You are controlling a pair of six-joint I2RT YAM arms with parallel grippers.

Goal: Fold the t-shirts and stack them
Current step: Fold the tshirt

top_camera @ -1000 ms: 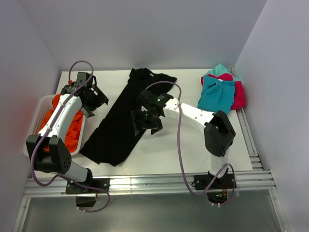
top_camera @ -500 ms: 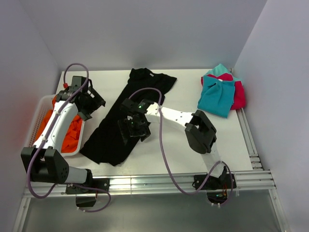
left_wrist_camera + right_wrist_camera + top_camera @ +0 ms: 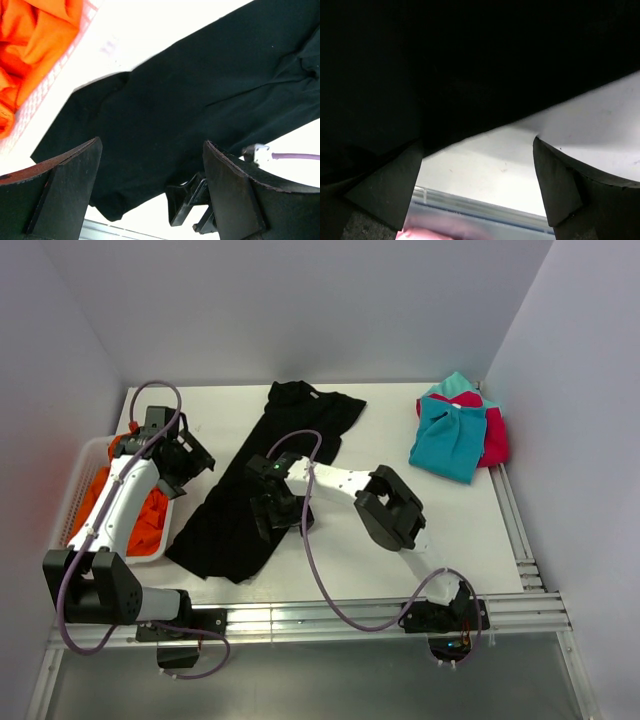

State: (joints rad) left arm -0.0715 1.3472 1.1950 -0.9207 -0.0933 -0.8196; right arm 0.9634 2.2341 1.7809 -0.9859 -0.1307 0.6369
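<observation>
A large black t-shirt (image 3: 255, 480) lies in a long diagonal strip on the white table, collar end at the back. My right gripper (image 3: 276, 512) hovers open low over its right edge; in the right wrist view the black t-shirt (image 3: 470, 60) fills the top and bare table shows between the fingers (image 3: 480, 185). My left gripper (image 3: 188, 458) is open and empty between the basket and the shirt; the left wrist view looks down on the black t-shirt (image 3: 200, 90) past wide-apart fingers (image 3: 150, 185). An orange t-shirt (image 3: 150, 515) lies in the basket. Teal (image 3: 447, 440) and pink-red (image 3: 496, 440) t-shirts lie stacked at the back right.
A white mesh basket (image 3: 72, 490) stands at the left edge of the table; its rim (image 3: 60, 65) shows in the left wrist view. A metal rail (image 3: 320, 618) runs along the near edge. Grey walls close in the left, back and right sides.
My right arm has swung left and nearer, lowering its open gripper over the shirt's right edge. My left gripper has drawn slightly left toward the basket.
</observation>
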